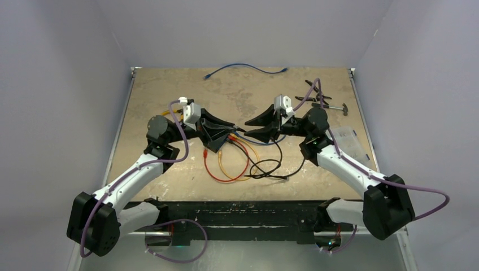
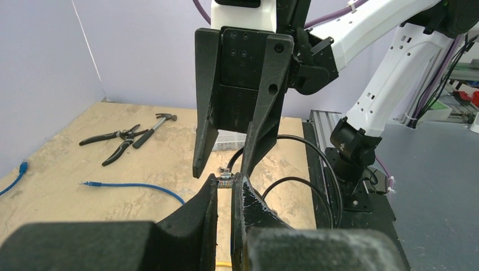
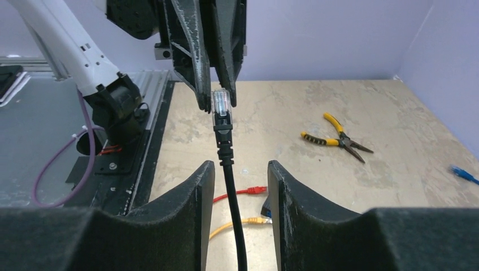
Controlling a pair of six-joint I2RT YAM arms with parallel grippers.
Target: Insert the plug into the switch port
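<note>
The left gripper is seen closed almost fully on the clear plug, which is pinched at its fingertips above the middle of the table. From the plug a black cable is run between the fingers of the right gripper, which is held partly open with a gap on each side of the cable. The switch cannot be made out. Farther right, black-handled pliers and a hammer are laid on the table.
</note>
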